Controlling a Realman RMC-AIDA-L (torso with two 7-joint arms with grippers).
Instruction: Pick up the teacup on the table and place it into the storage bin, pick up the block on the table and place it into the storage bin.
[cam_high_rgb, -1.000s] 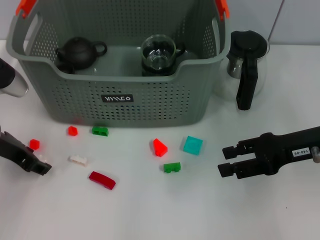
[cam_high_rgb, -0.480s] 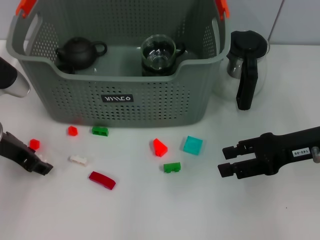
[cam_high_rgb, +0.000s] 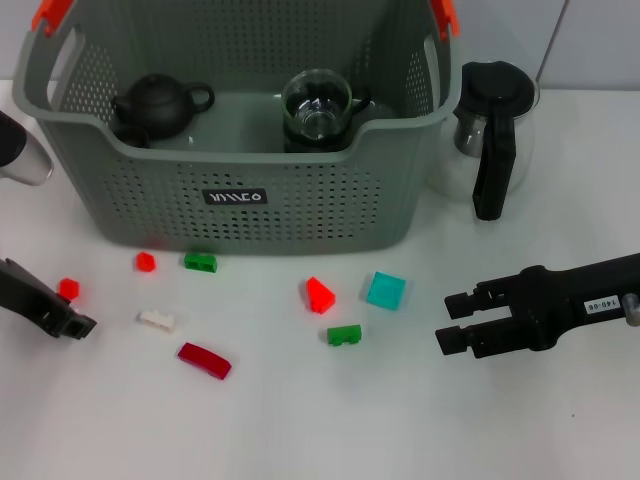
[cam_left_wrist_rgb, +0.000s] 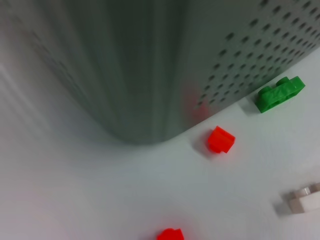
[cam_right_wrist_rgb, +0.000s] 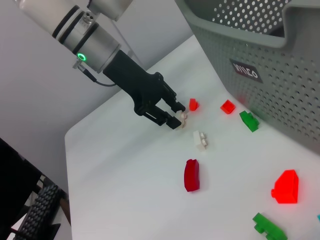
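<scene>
White desk (cam_high_rgb: 300, 430): block step is in hand. Left pincer (cam_high_rgb: 72, 325), state unclear, near left edge; right pincer (cam_high_rgb: 452, 320), spread, idle. Next, seize white block (cam_high_rgb: 68, 289) for storage bin (cam_high_rgb: 240, 215).

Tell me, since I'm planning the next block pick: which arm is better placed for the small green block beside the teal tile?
Right. The right gripper hovers open near the small green block; the left gripper sits far across the table.
</scene>
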